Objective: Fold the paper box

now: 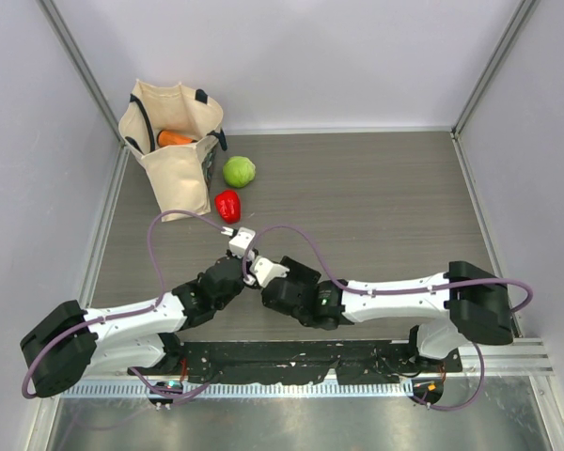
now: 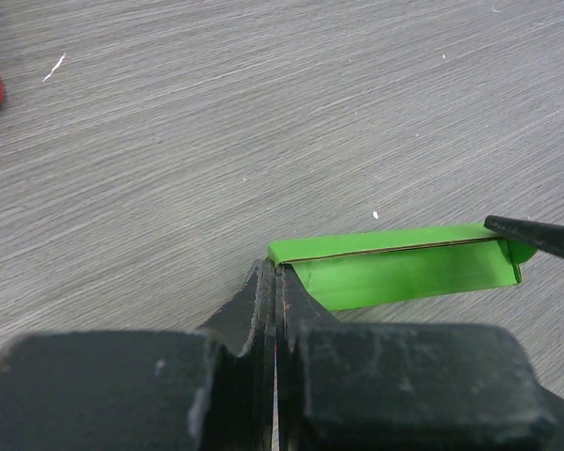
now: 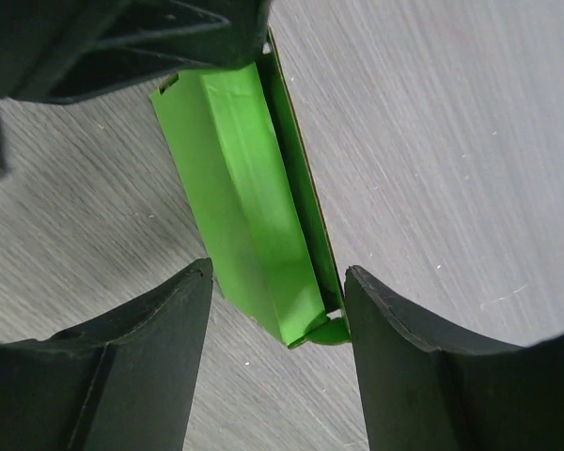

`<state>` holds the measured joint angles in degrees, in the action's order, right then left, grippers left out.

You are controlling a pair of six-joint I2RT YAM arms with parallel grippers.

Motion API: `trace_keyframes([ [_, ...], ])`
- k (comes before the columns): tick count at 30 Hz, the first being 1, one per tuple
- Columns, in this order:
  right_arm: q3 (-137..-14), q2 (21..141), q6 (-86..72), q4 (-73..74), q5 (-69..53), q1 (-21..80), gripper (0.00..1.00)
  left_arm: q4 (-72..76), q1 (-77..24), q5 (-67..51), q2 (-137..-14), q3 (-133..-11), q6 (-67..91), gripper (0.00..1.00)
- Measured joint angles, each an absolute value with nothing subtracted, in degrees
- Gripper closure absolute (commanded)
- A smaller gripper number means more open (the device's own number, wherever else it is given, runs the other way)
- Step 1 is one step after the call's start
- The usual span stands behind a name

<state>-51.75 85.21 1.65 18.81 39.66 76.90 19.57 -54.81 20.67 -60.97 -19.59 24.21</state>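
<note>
The paper box (image 2: 404,272) is a bright green card folded into a long narrow trough that is held up above the grey table. My left gripper (image 2: 276,272) is shut on one end corner of it. At the other end, my right gripper (image 3: 277,282) is open and straddles the box (image 3: 240,178), with its right finger against the card's edge and its left finger apart from it. One right fingertip (image 2: 536,235) shows at the far end in the left wrist view. In the top view both grippers meet at mid-table, left gripper (image 1: 242,266) and right gripper (image 1: 259,279), and hide the box.
A cream tote bag (image 1: 169,141) with a carrot (image 1: 176,138) inside stands at the back left. Beside it lie a round pale-green vegetable (image 1: 239,172) and a red pepper (image 1: 227,205), a short way beyond the grippers. Walls enclose the table on three sides.
</note>
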Motion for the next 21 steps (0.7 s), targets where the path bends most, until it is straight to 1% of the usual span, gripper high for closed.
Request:
trace_keyframes([
  [6, -51.8, 88.6, 3.5, 15.0, 47.3, 79.5, 0.47, 20.9, -54.8, 20.6, -60.7, -18.7, 25.0, 1.00],
  [13, -51.5, 92.2, 5.7, 12.2, 54.3, 81.8, 0.62, 22.5, -54.8, 20.6, -60.0, -17.4, 25.5, 0.99],
  [16, -50.7, 93.3, 6.8, 10.2, 56.6, 82.6, 0.65, 23.1, -54.8, 20.6, -59.6, -16.8, 26.1, 0.98],
  [18, -50.3, 93.8, 7.5, 8.9, 57.7, 82.8, 0.67, 23.6, -54.8, 20.6, -59.4, -16.4, 26.6, 0.94],
  [19, -50.1, 94.0, 7.9, 8.2, 58.1, 82.9, 0.69, 23.7, -54.8, 20.6, -59.4, -16.3, 26.8, 0.87],
  [21, -49.6, 94.0, 8.5, 7.0, 58.5, 83.0, 0.69, 24.0, -54.8, 20.4, -59.1, -15.9, 27.2, 0.77],
])
